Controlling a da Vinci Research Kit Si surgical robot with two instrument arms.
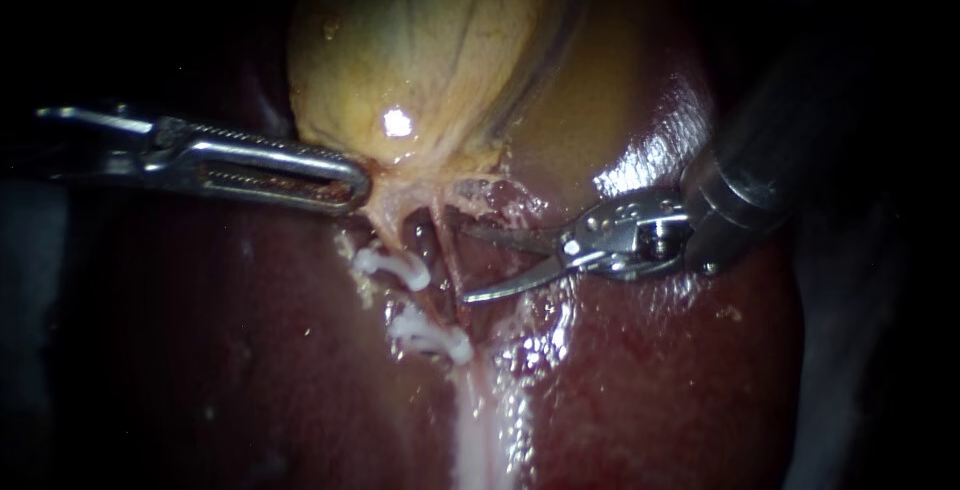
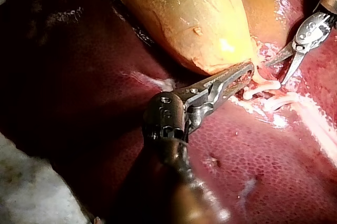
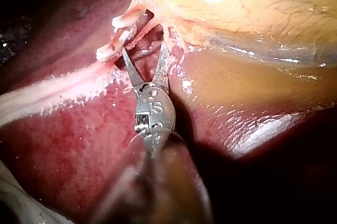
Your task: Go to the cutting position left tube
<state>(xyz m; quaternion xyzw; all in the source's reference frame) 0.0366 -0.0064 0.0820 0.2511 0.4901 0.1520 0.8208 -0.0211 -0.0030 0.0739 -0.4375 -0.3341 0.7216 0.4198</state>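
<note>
Near the centre of the endoscope view, the left tube (image 1: 388,225) runs down from the gallbladder (image 1: 420,50) and carries two white clips (image 1: 395,265); just right of it, over the liver (image 1: 650,370), my right instrument (image 1: 468,265) holds its blades wide apart, gripping nothing, while my left instrument (image 1: 352,185) is clamped on the gallbladder's neck
</note>
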